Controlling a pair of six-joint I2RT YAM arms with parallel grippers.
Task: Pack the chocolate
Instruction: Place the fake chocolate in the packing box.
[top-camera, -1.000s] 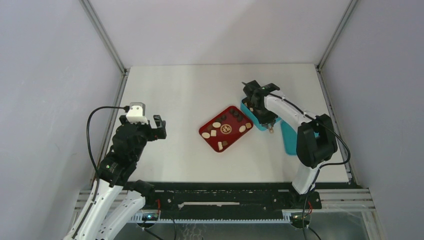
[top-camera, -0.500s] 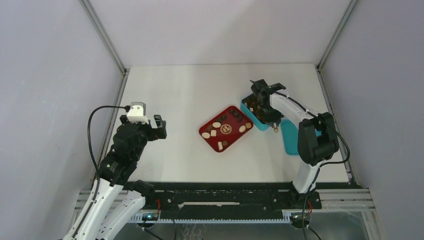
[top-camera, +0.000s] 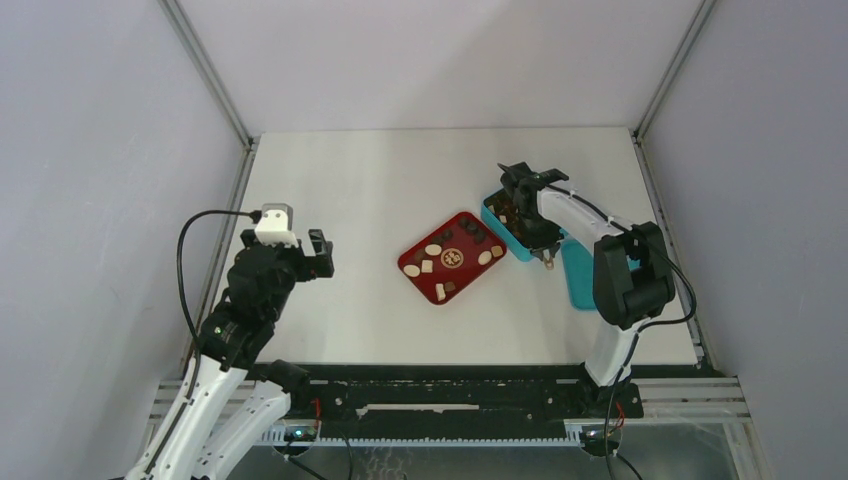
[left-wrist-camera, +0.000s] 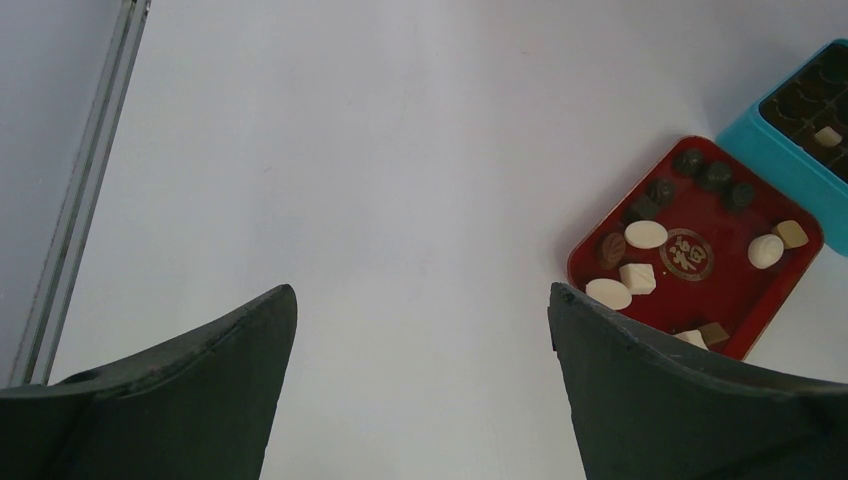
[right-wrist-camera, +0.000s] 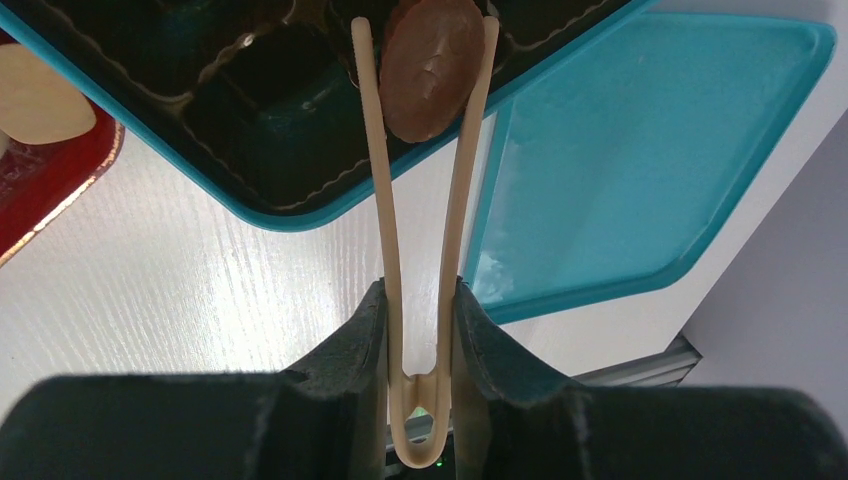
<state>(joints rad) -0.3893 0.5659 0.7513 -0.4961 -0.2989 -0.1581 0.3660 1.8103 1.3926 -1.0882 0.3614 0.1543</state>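
One brown oval chocolate (right-wrist-camera: 432, 65) is pinched between the tips of wooden tongs (right-wrist-camera: 383, 205), over the teal box (right-wrist-camera: 300, 215). The right gripper (right-wrist-camera: 420, 300) squeezes the tongs. The left gripper (left-wrist-camera: 422, 300) hangs spread wide over the white table (left-wrist-camera: 400, 150). Other chocolates (left-wrist-camera: 646, 234) lie in the red tray (left-wrist-camera: 740, 270).

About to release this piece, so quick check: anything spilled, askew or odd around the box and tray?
Nothing stands out. The right claw grips the tongs, which pinch a brown oval chocolate over the teal box. The other pieces in view lie in the red tray or the box; the lid lies flat beside it.
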